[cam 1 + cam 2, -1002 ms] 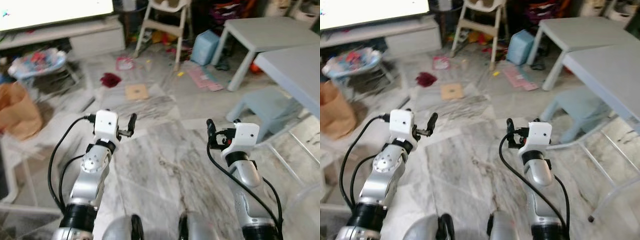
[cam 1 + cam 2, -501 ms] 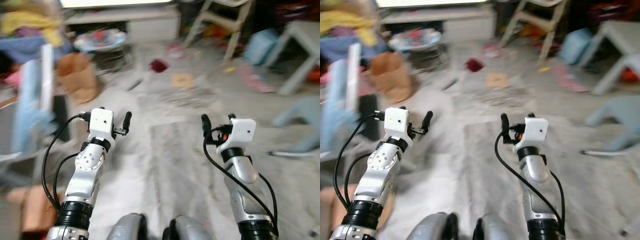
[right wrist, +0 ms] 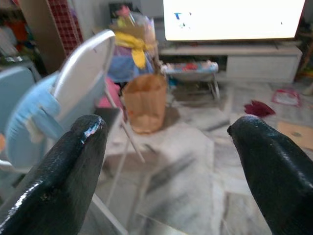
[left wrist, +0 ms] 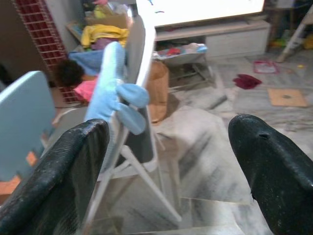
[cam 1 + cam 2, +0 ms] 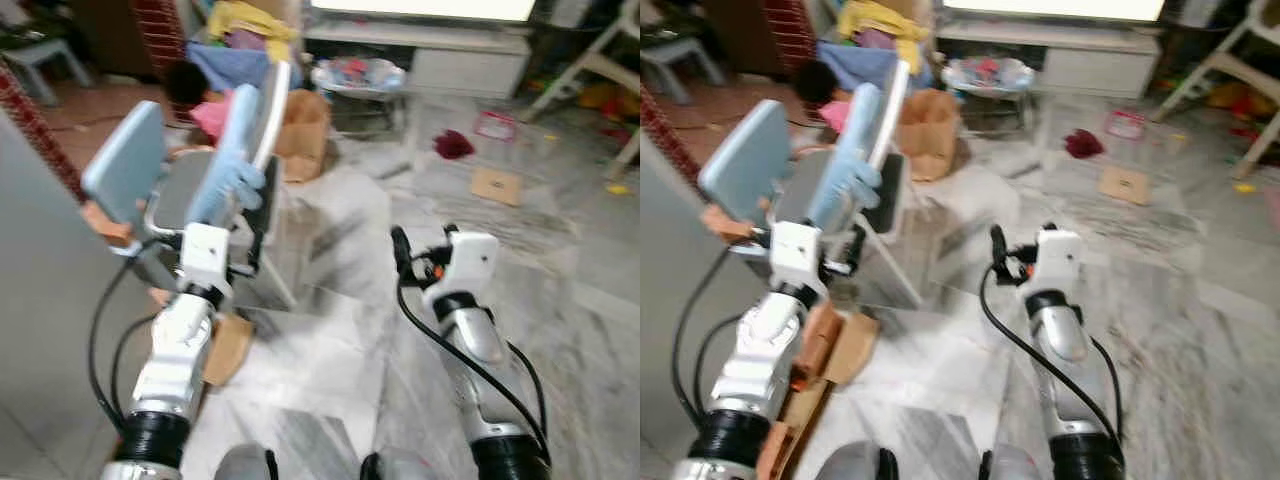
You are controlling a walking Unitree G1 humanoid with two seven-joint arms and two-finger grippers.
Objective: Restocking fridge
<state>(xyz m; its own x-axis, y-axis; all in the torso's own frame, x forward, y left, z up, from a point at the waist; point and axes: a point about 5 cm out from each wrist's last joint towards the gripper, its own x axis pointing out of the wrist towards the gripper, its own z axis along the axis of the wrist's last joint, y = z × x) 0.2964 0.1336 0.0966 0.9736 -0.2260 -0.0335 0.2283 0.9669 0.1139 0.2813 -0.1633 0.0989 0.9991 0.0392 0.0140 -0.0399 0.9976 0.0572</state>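
both arms are raised in front of the body over a grey marble floor (image 5: 330, 390). the left gripper (image 4: 166, 161) has its fingers spread wide with nothing between them, and it points toward a white-framed folding chair (image 5: 255, 130) draped with a light blue cloth (image 4: 115, 93). the right gripper (image 3: 166, 161) is likewise spread apart and empty, facing a brown paper bag (image 3: 145, 102) just beside the chair. a lit tv screen (image 3: 234, 18) sits above a low white cabinet (image 3: 264, 61). no fridge can be made out.
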